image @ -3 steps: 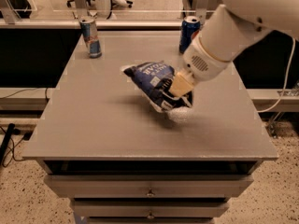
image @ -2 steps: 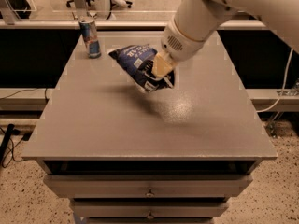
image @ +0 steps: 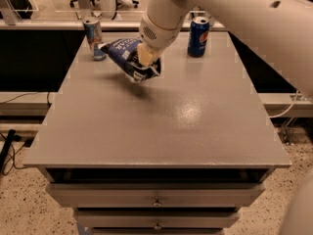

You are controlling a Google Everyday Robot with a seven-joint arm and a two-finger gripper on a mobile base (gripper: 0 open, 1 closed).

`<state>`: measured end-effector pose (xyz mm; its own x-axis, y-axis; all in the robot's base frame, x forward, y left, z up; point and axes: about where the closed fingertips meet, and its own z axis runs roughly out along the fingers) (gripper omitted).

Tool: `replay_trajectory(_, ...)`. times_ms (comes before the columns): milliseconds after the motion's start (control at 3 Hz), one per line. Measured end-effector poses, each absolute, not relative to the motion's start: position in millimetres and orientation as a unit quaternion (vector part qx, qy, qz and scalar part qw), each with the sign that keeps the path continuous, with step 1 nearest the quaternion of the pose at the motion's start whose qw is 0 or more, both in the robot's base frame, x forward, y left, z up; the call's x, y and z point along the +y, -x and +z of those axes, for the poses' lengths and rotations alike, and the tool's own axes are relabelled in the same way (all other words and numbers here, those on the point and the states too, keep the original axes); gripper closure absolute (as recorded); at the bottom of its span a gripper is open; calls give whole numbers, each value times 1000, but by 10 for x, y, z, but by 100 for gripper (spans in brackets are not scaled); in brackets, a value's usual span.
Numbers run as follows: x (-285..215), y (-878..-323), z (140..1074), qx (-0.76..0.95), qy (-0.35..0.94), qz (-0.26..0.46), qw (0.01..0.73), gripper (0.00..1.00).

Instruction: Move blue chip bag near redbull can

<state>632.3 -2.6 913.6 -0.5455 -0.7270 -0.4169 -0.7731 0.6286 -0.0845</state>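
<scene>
The blue chip bag [image: 125, 58] is a crinkly navy foil bag with white lettering, held tilted above the grey table [image: 161, 121] at its far left. My gripper [image: 146, 57] is shut on the bag's right side, its cream fingers pinching the foil. The redbull can [image: 93, 37], slim, silver and blue with a red mark, stands upright at the table's far left corner, just left of the bag's upper end. The bag's shadow lies on the table below it.
A wider dark blue Pepsi-style can [image: 198, 36] stands at the table's far edge, right of my arm. Drawers [image: 156, 199] sit under the table front. A cable [image: 288, 109] runs along the floor at left.
My gripper has carried the chip bag left and toward the far edge, from the table's middle to close beside the redbull can. The cans have not moved.
</scene>
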Motion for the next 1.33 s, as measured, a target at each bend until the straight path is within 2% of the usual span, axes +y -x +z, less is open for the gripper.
replay_trajectory(333, 125, -6779, 9066, 885, 416, 36, 204, 100)
replay_trajectory(1000, 363, -6955, 8922, 883, 432, 28, 182, 100)
replay_trajectory(1333, 452, -6925, 8818, 880, 444, 25, 165, 84)
